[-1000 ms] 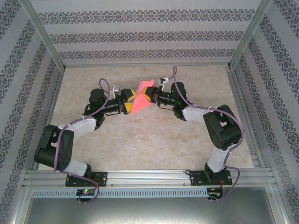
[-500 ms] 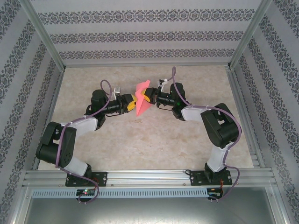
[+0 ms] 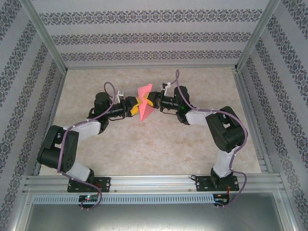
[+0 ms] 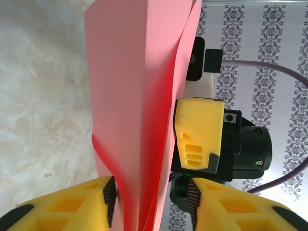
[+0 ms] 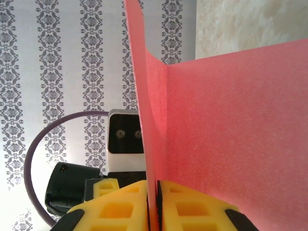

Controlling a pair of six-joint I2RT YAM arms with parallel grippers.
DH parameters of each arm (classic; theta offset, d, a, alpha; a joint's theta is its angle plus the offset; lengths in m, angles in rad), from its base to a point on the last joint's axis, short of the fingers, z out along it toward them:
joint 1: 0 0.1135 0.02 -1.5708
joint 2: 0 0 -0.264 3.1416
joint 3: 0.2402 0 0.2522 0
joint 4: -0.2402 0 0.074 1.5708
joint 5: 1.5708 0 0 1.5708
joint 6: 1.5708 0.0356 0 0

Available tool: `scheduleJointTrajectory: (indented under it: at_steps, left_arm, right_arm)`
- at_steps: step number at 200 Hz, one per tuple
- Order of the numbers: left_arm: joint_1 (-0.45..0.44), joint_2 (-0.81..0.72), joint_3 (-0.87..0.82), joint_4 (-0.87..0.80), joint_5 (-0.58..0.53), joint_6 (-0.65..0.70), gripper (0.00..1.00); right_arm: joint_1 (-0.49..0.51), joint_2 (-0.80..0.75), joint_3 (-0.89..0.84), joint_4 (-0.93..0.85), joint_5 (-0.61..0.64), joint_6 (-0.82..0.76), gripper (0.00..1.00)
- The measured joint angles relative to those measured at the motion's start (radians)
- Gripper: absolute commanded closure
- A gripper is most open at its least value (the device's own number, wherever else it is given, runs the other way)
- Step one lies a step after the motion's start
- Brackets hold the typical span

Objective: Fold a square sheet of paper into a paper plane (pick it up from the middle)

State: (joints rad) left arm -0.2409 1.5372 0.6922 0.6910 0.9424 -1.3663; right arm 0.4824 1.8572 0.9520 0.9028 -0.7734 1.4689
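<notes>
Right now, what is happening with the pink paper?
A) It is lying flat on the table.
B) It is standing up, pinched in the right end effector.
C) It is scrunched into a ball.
B: in the right wrist view, the pink paper stands upright, with its edge squeezed between the closed yellow fingers of the right end effector.

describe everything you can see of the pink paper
The pink paper is thin, plain and matte, pink-red on both faces. It is folded into layers with a sharp crease rather than lying as a flat square. It appears lifted off the table, standing roughly on edge between the two arms. The right gripper is pinched shut on one edge. The left gripper straddles the layers with its jaws apart, one pad against the paper.
</notes>
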Motion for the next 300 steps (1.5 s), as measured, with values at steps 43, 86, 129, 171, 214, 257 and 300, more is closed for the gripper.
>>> scheduleJointTrajectory:
  at_steps: [43,86,129,171,214,257,300]
  left_arm:
    - [0.0,0.015,0.0,0.0,0.0,0.002,0.57]
    - [0.0,0.016,0.0,-0.003,-0.001,0.011,0.76]
    - [0.0,0.016,0.023,-0.093,-0.005,0.089,0.91]
    - [0.0,-0.028,0.135,-0.518,-0.101,0.356,0.95]
    - [-0.034,-0.08,0.381,-1.079,-0.458,0.717,0.92]
    - [-0.197,0.01,0.608,-1.466,-0.99,0.875,0.89]
    - [-0.336,0.296,0.803,-1.676,-1.348,0.888,0.84]
  right_arm:
    - [0.007,0.02,0.003,0.019,-0.003,0.023,0.87]
    - [0.006,0.025,0.008,0.026,-0.003,0.029,0.84]
    - [-0.002,0.019,0.007,-0.023,-0.006,-0.001,0.57]
    - [-0.05,-0.112,-0.023,-0.305,0.058,-0.172,0.35]
    - [-0.059,-0.32,-0.025,-0.676,0.292,-0.439,0.22]
    - [-0.052,-0.392,-0.034,-0.889,0.501,-0.59,0.17]
    - [-0.052,-0.426,-0.104,-0.985,0.602,-0.637,0.17]
